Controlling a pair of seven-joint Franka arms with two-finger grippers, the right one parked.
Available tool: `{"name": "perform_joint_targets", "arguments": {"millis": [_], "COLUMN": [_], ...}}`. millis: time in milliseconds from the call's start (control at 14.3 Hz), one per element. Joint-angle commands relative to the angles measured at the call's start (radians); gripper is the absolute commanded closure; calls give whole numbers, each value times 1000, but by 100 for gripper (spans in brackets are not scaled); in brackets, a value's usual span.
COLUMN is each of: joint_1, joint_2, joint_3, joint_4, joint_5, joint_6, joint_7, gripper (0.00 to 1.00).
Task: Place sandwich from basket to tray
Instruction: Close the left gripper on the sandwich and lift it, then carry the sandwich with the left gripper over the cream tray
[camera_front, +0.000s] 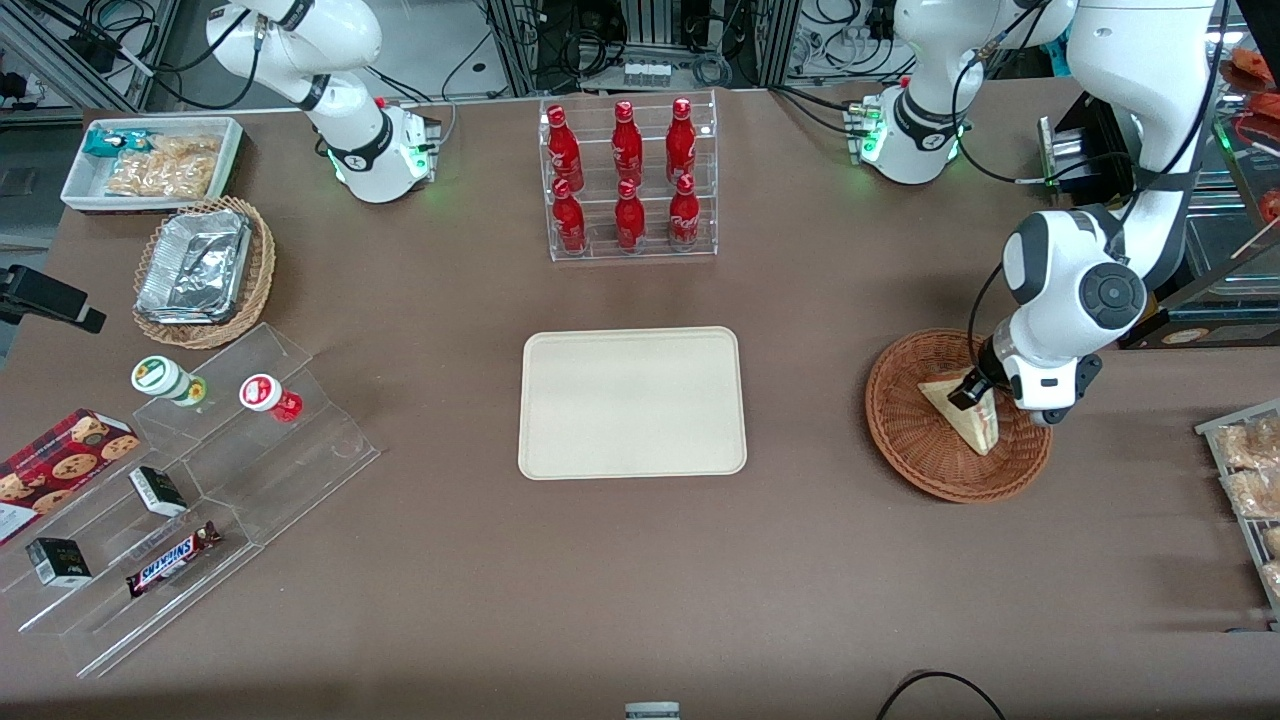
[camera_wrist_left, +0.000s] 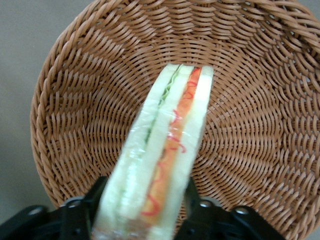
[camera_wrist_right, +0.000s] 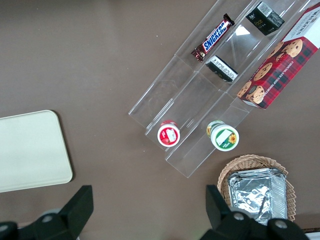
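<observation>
Wrist view, sandwich (camera_wrist_left: 160, 165) clamped between gripper (camera_wrist_left: 145, 210) fingers (camera_wrist_left: 82, 212)

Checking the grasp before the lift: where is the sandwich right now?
The sandwich is in the reddish-brown basket toward the working arm's end of the table, beside the bare tray. The gripper is shut on it.

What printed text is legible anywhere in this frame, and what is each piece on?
"SNICKERS": on the chocolate bar on the clear stepped stand.
"CHOCOLATE CHIP COOKIES": on the red plaid cookie box, barely readable.
White script on the red bottles: too small to read.
Labels on the two cup lids and the small black boxes: unreadable.
The sandwich, gripped by the hand above the basket, carries no text; nor does the tray.
</observation>
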Motion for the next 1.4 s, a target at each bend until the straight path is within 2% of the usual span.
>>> {"name": "perform_joint_targets", "arguments": {"millis": [0,140,280,420,630,910,1190,1330], "joint_1": [-10,-10,-16,-42,-117,-289,-441,-517], "joint_2": [-10,2,41,55,55,97,258,367], "joint_3": [1,-25,-39,-45,-47,-47,-50,-68], "joint_4": [17,112,267,362,384,422,612,750], "joint_5": [-12,-12,-14,-10,-6,-4,-13,-14], "joint_6": [-13,-133,-352,-491,-516,-516,-508,-508], "joint_7": [-15,-22,-22,-9,5,116,172,61], "gripper": [100,100,100,100,100,100,98,99]}}
